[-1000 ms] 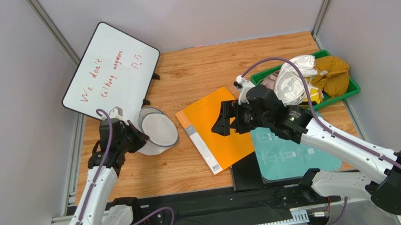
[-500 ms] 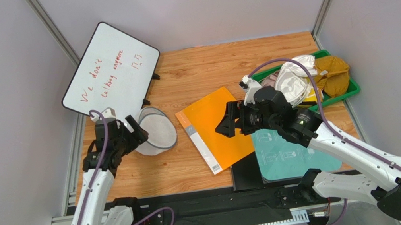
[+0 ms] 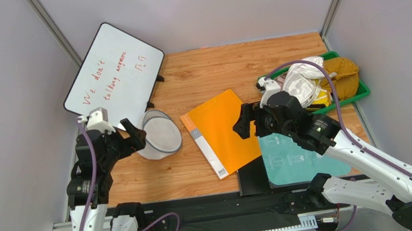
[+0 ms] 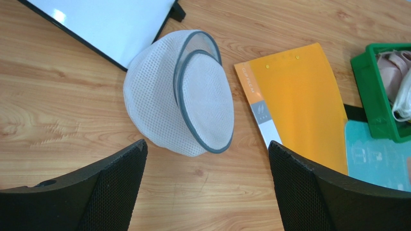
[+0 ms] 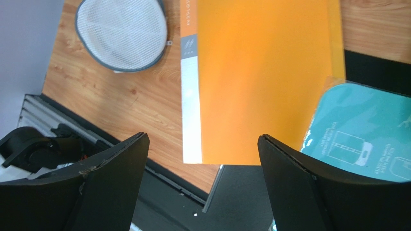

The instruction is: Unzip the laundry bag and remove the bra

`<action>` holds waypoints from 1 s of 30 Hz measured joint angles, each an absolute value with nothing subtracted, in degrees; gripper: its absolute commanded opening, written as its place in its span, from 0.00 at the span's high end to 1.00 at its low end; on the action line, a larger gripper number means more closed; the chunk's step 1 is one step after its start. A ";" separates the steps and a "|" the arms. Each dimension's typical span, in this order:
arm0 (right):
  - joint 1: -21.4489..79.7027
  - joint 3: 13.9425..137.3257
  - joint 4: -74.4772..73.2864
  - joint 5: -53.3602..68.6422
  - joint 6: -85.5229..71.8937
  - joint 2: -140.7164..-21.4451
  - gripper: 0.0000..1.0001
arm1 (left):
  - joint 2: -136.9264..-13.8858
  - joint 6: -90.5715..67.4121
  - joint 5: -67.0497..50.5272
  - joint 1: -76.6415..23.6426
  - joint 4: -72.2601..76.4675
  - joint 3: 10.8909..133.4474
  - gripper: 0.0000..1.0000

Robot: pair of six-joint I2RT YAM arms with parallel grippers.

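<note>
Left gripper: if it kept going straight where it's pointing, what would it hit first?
Probably the laundry bag, which sits ahead between the left gripper's open fingers in its wrist view. Depth is unclear, so it could touch the wooden table just short of it.

The laundry bag [image 3: 158,134] lies at the left of the table [image 3: 214,71], against the near edge of the whiteboard [image 3: 111,71] leaning behind it. Just right of the bag lies the folder [image 3: 223,130], its near right corner meeting the mat [image 3: 296,160], which rests on a pad [image 3: 252,176]. Behind the mat, at the far right, the tray [image 3: 349,99] holds the bra [image 3: 342,78] at its right end
</note>
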State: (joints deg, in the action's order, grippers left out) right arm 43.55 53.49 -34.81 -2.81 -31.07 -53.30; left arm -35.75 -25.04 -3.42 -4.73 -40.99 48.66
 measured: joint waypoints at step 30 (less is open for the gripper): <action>37.17 46.09 -37.95 -20.53 -26.65 -44.47 0.09 | -25.56 -18.96 -12.93 -4.75 -44.38 48.03 0.00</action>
